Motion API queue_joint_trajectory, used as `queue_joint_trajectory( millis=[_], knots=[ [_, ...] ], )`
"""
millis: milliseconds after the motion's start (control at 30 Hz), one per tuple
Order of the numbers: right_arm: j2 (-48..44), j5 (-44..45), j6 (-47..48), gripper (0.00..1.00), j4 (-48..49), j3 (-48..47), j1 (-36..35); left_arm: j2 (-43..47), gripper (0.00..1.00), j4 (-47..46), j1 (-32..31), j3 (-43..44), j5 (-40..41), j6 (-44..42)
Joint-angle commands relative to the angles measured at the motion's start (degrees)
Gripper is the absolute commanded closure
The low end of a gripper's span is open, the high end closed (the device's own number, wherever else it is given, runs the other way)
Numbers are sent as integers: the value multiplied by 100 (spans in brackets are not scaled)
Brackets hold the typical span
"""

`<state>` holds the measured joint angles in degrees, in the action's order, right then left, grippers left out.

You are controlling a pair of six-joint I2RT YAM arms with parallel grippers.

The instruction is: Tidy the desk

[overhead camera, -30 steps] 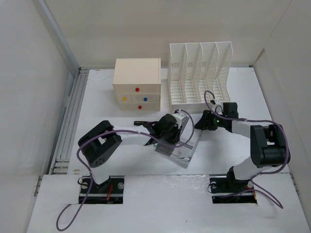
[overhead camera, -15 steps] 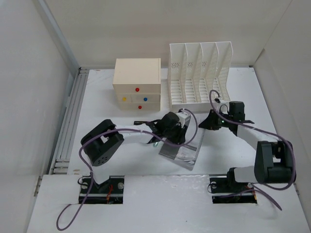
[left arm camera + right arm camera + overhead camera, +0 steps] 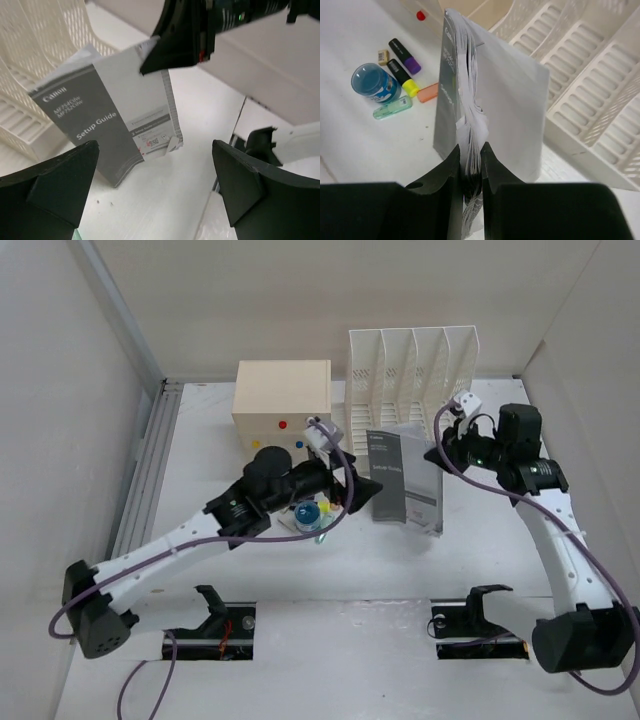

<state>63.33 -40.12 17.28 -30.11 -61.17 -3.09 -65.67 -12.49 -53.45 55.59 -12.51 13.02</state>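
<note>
1. The right hand (image 3: 470, 155) is pinching the Canon Setup Guide booklet (image 3: 490, 100) at a top corner. Its jaws are standing narrow on the fanned pages, and the booklet is hanging upright just in front of the white file rack (image 3: 410, 390).
2. The left hand (image 3: 155, 172) is gaping wide and holding nothing. It is hovering before the booklet's cover, apart from it.
3. The bench (image 3: 480, 550) is lying under both arms. It is carrying the rack and the cream drawer box (image 3: 282, 405) along its far side.
4. The step in hand is probably filing the booklet. The next move is calling for a lift over the rack's front lip, with the booklet kept vertical and lined up edge-on with one slot. The loose pages could catch on a divider.
5. The right wrist view is showing the pages splaying between the fingers. It is also showing a blue tub (image 3: 372, 82) and highlighters (image 3: 402, 77) on the bench beyond.
6. The left wrist view is giving the cover title most clearly, and the overhead view alone is showing both arms against the rack.
7. Whether the booklet's lower edge is touching the bench, I cannot tell.
</note>
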Motion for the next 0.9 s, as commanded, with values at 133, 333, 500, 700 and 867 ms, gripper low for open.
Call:
queue_joint_trajectory(
  millis=[133,333,500,700,867],
  knots=[
    [55,732,286,100,-390,-1956,-482,941,3,80,19,-294,942,-440],
    [469,1760,-127,100,-154,-3119,-709,1056,2,133,19,-295,1014,-555],
    [935,2867,-523,100,434,-3569,-710,1117,2,186,19,-295,1014,-555],
    [1277,4098,-699,100,1611,-3261,-921,1118,2,186,19,-295,1128,-555],
    [1865,4697,-823,100,2052,-3129,-1088,1065,2,238,19,-295,1128,-607]
  ],
)
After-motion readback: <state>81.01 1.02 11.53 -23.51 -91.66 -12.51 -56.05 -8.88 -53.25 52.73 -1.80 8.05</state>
